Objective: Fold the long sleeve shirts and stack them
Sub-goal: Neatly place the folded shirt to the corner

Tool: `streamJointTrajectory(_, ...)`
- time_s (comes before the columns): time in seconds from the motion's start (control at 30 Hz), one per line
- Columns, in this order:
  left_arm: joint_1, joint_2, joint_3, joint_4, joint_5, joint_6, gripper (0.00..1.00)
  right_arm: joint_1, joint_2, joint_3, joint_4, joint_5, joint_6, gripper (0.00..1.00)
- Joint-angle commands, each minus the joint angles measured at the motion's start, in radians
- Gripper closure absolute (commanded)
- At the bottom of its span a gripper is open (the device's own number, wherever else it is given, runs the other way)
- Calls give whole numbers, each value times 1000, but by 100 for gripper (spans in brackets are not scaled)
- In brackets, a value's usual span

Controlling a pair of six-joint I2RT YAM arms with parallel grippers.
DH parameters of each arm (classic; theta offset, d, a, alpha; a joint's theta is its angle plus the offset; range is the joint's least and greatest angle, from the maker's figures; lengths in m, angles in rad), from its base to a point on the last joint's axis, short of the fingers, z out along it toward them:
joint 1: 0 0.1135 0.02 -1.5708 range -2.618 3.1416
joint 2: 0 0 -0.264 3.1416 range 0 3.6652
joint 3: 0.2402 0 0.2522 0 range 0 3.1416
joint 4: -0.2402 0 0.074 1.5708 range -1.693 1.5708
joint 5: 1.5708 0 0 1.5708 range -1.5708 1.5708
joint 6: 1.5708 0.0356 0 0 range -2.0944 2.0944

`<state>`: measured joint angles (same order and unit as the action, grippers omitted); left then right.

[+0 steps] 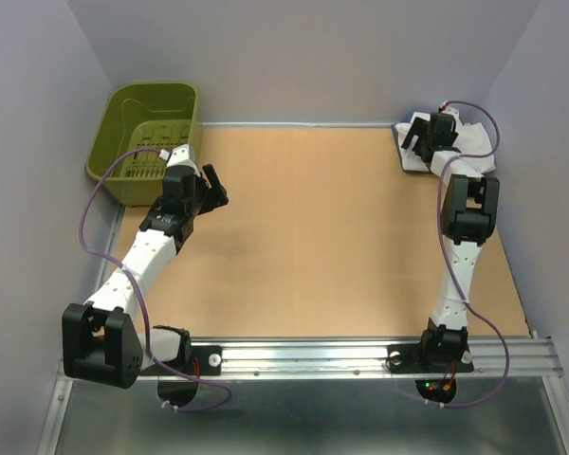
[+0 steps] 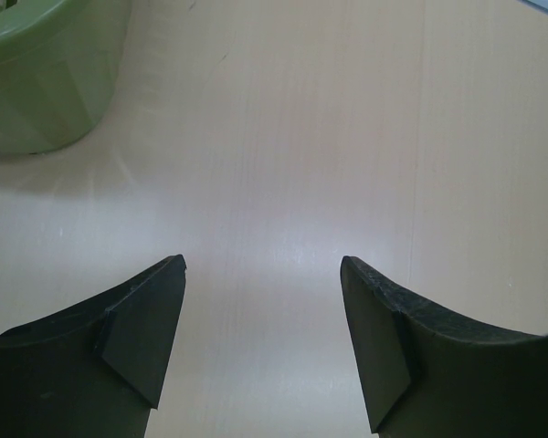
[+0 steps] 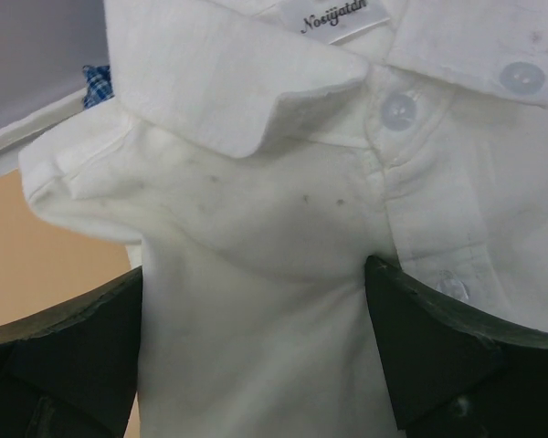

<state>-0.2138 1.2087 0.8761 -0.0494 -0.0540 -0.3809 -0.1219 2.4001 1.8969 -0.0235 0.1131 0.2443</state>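
The right gripper (image 3: pixel 256 274), wide open and holding nothing, straddles the white shirt (image 3: pixel 256 201), apparently to seize it; the left gripper (image 2: pixel 263 265) hangs open and empty.

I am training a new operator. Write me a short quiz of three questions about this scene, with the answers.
1. Where on the table does the white shirt lie? A: near left corner; B: far right corner; C: middle.
2. True or false: the left gripper is shut on the shirt.
3. Fill in: the right gripper is ____, with one finger on each side of the cloth below the collar.

Key: 1 B. 2 false: it is open over bare table. 3 open.
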Motion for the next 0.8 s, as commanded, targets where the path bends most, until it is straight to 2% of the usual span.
streamJointTrajectory(0.0, 5, -9, -6, 29, -10, 17, 20, 76, 42, 47, -56, -105, 93, 5)
streamJointTrajectory(0.17, 4, -12, -8, 29, -14, 20, 20, 97, 34, 79, -56, -75, 131, 5)
streamJointTrajectory(0.27, 5, -12, -6, 29, -10, 20, 21, 96, -12, 88, -55, 25, 145, 4)
streamJointTrajectory(0.43, 5, -21, -5, 29, -10, 19, 20, 44, -136, 87, -47, 66, 151, 4)
streamJointTrajectory(0.63, 5, -17, -6, 29, 0, 16, 21, -79, -222, 22, -26, 11, 200, 5)
streamJointTrajectory(0.77, 5, -18, -3, 31, 2, 16, 20, -162, -217, -36, -7, -105, 262, 6)
